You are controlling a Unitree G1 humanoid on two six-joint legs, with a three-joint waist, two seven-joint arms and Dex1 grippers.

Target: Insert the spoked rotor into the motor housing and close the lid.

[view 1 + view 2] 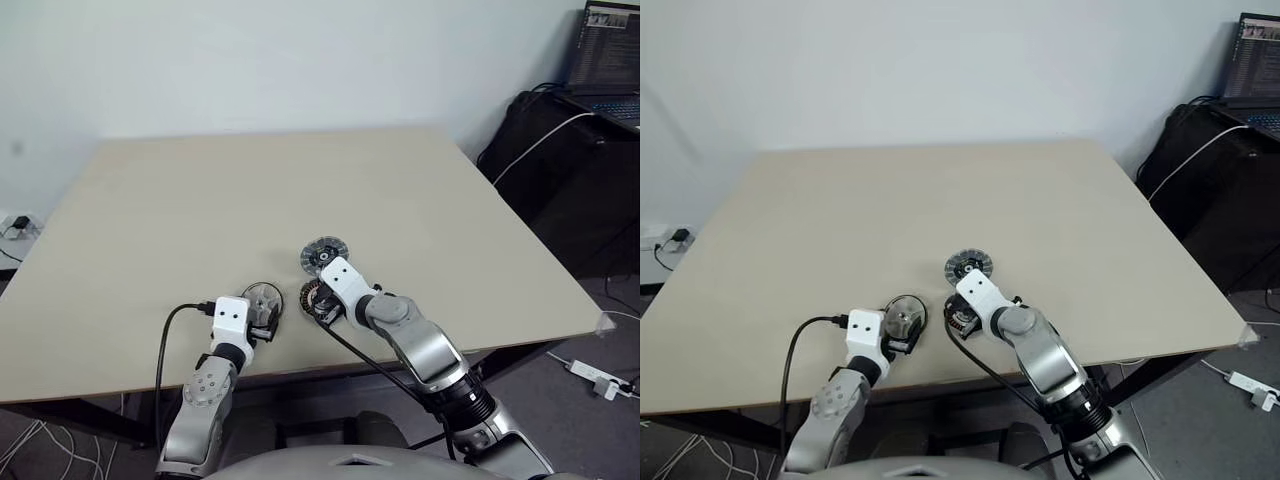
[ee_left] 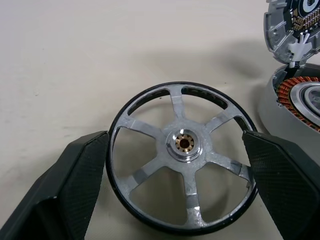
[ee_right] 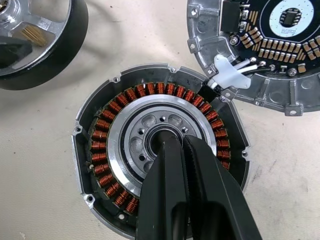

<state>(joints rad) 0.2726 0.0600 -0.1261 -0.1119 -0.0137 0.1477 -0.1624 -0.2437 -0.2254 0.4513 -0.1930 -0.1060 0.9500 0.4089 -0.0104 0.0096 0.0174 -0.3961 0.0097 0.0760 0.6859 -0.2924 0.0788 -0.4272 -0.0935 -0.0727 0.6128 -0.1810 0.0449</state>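
The spoked rotor (image 2: 185,142), silvery with a thin dark rim, sits tilted between the fingers of my left gripper (image 2: 175,145), which press on its rim from both sides near the table's front edge (image 1: 262,297). Just to its right lies the motor housing (image 3: 102,150), its copper windings facing up. My right gripper (image 3: 175,142) is shut, with its fingertips in the housing's central hole. The lid (image 3: 280,45) lies open beyond the housing, its circuit-board face showing, joined to the housing by short wires.
The beige table (image 1: 300,180) stretches away behind the parts. Its front edge runs just below both grippers. A laptop (image 1: 608,55) stands on dark furniture at the far right. On the floor at the right lies a white power strip (image 1: 592,375).
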